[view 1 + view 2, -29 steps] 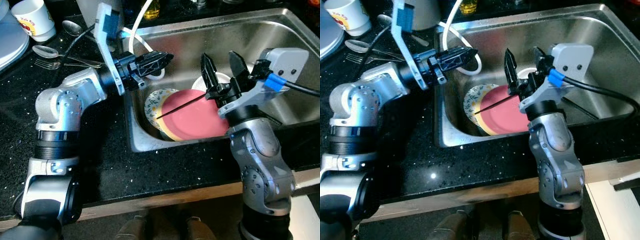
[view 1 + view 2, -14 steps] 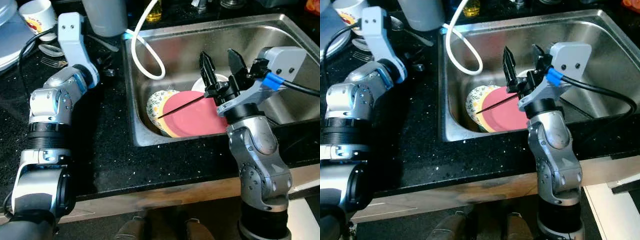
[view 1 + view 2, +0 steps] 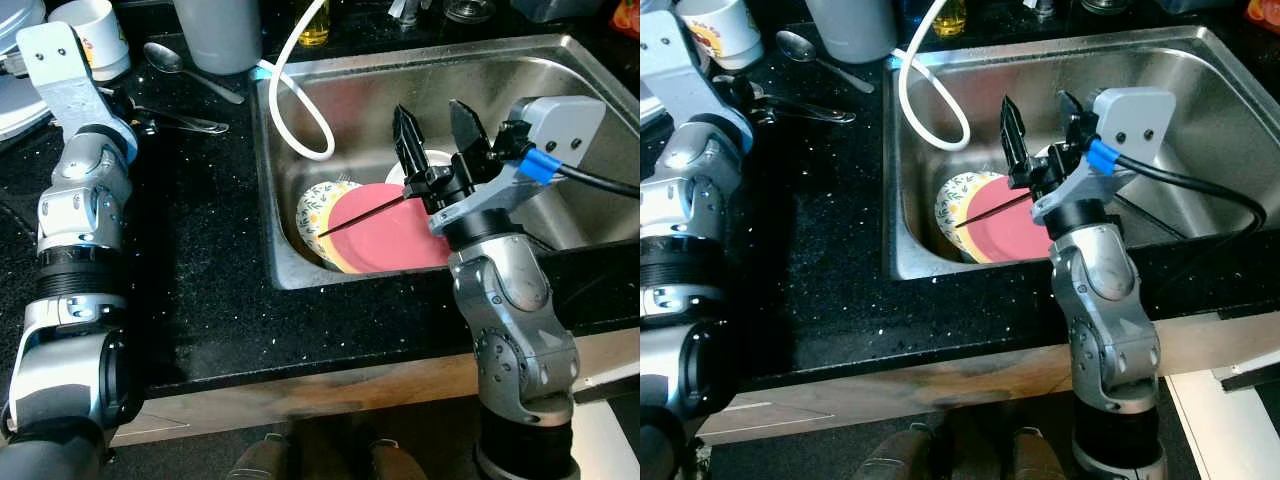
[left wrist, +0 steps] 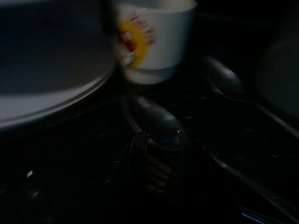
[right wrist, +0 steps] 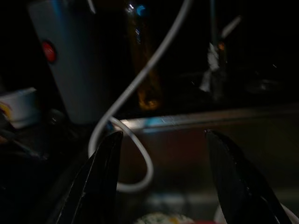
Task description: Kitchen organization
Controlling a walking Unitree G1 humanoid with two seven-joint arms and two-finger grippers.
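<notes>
Change: our left arm has swung away from the sink (image 3: pixel 560 95) to the upper left of the frame, over the black bench (image 3: pixel 200 250); our right arm has hardly shifted.
Left end effector (image 4: pixel 159 142): in the left wrist view it sits low over a spoon (image 4: pixel 154 119) on the bench; we cannot tell whether its fingers are parted or closed.
Right end effector (image 3: pixel 437 135): held above the sink near frame centre, fingers (image 5: pixel 105 179) spread wide, grasping nothing.
Plates: a red plate (image 3: pixel 385 240) leans on a yellow plate (image 3: pixel 340 262) and a flowered plate (image 3: pixel 315 205) at the lower left of the sink basin.
Stick: a thin dark stick (image 3: pixel 360 213) lies across the red plate.
Hose: a white hose (image 3: pixel 300 90) loops into the sink's upper left corner.
Bench items: a white mug (image 3: pixel 100 35) with a red and yellow print, a grey cup (image 3: pixel 215 30), spoons (image 3: pixel 185 70) at upper left.
</notes>
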